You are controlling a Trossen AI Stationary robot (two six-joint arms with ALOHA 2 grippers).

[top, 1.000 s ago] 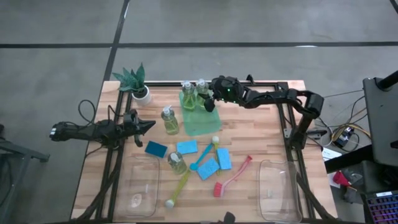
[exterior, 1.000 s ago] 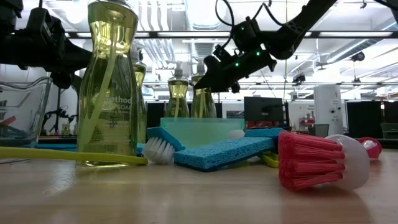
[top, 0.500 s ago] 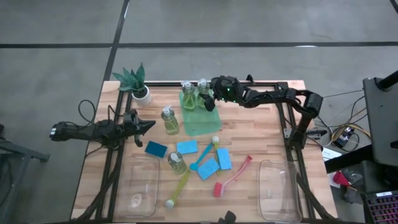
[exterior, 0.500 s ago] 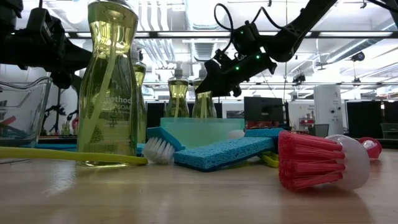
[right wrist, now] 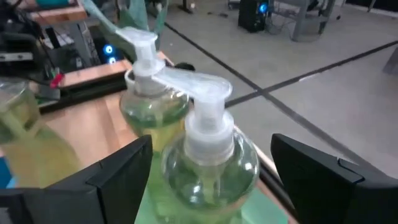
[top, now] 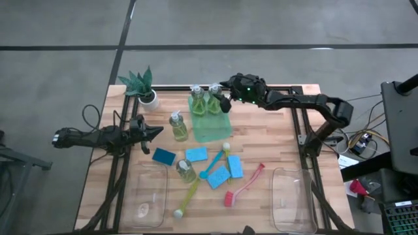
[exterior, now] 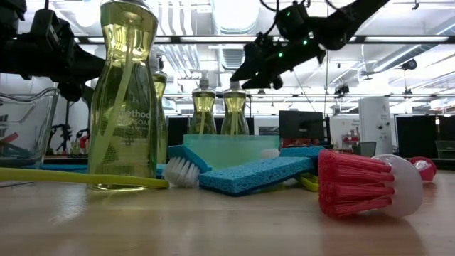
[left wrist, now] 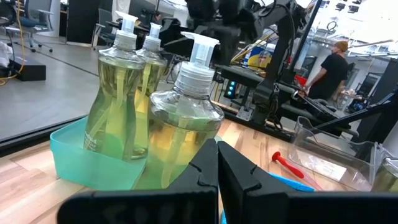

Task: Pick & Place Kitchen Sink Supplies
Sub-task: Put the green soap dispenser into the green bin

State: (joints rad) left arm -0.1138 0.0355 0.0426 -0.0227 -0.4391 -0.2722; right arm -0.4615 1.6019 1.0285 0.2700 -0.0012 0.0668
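Two bottles (top: 204, 102) of yellow-green liquid stand side by side in the green tray (top: 213, 128) at the far side of the table (top: 274, 140). Just above and beside them hangs the right gripper (top: 225, 101), its jaws spread wide with nothing between them, one bottle's pump cap (right wrist: 205, 118) showing below the gap. A third bottle (top: 177, 125) stands just left of the tray, a fourth (top: 185, 170) nearer, among the blue sponges (top: 218, 176) and brushes (top: 243, 185). At the table's left edge waits the left gripper (top: 155, 132), jaws pressed together, empty.
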